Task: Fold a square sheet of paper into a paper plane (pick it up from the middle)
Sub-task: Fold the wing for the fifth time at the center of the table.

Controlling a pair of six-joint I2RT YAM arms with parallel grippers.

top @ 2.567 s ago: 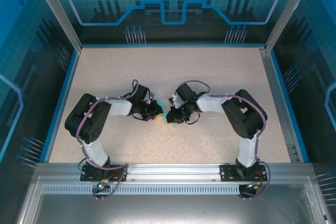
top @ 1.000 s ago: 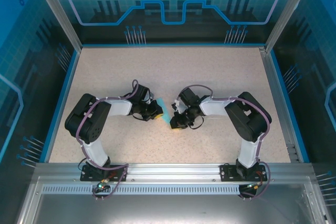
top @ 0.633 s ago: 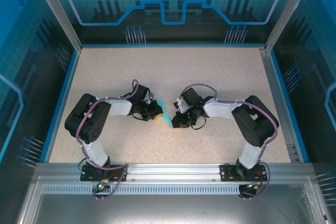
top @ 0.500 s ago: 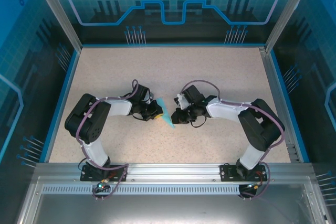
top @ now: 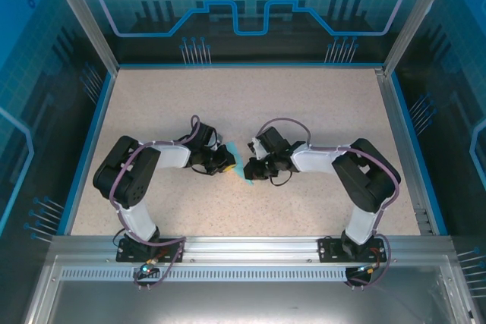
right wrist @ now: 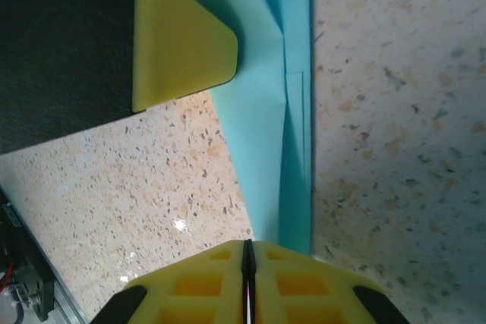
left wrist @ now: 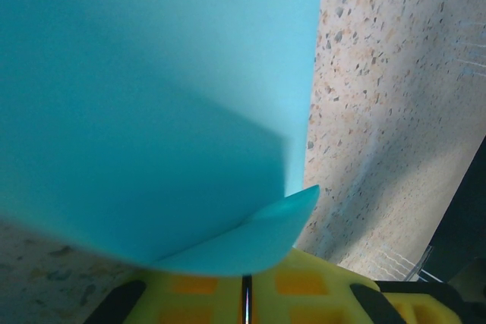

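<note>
Near the middle of a speckled beige bench, well clear of its edges, a thin light cyan-blue sheet of paper, folded narrow and creased, sits between two facing arms, the left gripper pinched shut on its curled edge, the right gripper slightly open, fingertips at its end.

A speckled beige table with a blue rim carries a light cyan sheet of paper, folded into a narrow strip with creases along its length. Speckled tabletop shows on every side of the sheet, broadest beyond its far end.
</note>
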